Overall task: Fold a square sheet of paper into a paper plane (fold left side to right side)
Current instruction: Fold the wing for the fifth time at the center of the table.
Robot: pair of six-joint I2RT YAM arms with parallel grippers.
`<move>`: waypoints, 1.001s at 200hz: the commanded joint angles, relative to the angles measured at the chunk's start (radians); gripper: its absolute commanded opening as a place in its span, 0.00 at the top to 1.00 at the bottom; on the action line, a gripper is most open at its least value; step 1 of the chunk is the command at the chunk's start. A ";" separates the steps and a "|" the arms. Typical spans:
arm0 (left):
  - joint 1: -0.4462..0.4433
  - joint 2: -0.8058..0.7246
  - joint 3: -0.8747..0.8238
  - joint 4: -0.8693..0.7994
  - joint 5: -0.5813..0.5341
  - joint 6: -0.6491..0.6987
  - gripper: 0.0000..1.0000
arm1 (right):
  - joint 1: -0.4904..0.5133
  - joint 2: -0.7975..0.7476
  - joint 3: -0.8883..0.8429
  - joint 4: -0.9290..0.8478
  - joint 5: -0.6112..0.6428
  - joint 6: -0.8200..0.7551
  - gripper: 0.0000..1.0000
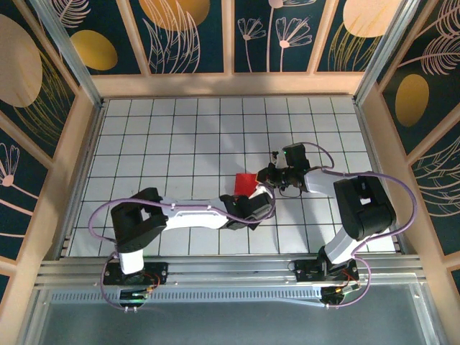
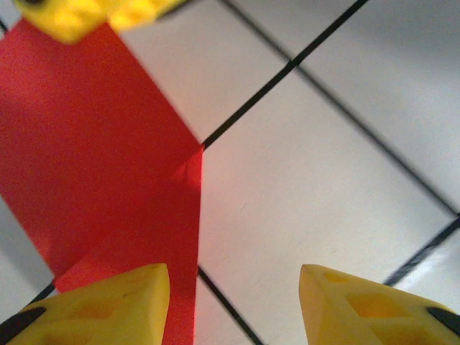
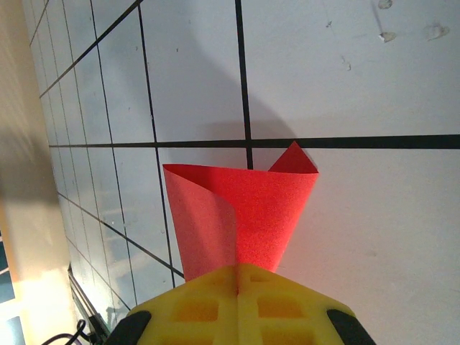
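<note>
The square sheet of paper (image 3: 244, 201) is bright red and curls over on itself in a loose roll, its layers pinched together at the near end. My right gripper (image 3: 237, 277) is shut on that pinched end and holds it above the white grid table (image 3: 374, 79). In the top view the sheet (image 1: 246, 183) lies mid-table between both grippers, the right gripper (image 1: 269, 177) at its right edge. My left gripper (image 2: 233, 302) stands open beside the sheet (image 2: 93, 158). Its left fingertip (image 2: 136, 291) overlaps the red edge, and bare table shows between the jaws.
Wooden walls with dark floral panels (image 1: 230, 36) enclose the table on three sides. A metal rail (image 1: 230, 269) runs along the near edge by the arm bases. White tiles stretch away behind the sheet (image 1: 215, 122).
</note>
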 commanded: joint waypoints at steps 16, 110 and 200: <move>-0.001 0.027 0.037 -0.117 -0.119 -0.044 0.48 | -0.008 0.019 0.022 -0.011 -0.011 0.007 1.00; -0.001 0.073 0.040 -0.134 -0.168 -0.054 0.81 | -0.009 0.029 0.021 -0.012 -0.002 0.005 1.00; -0.001 0.070 0.024 -0.108 -0.160 -0.064 1.00 | -0.038 -0.004 0.009 -0.023 0.013 -0.002 0.97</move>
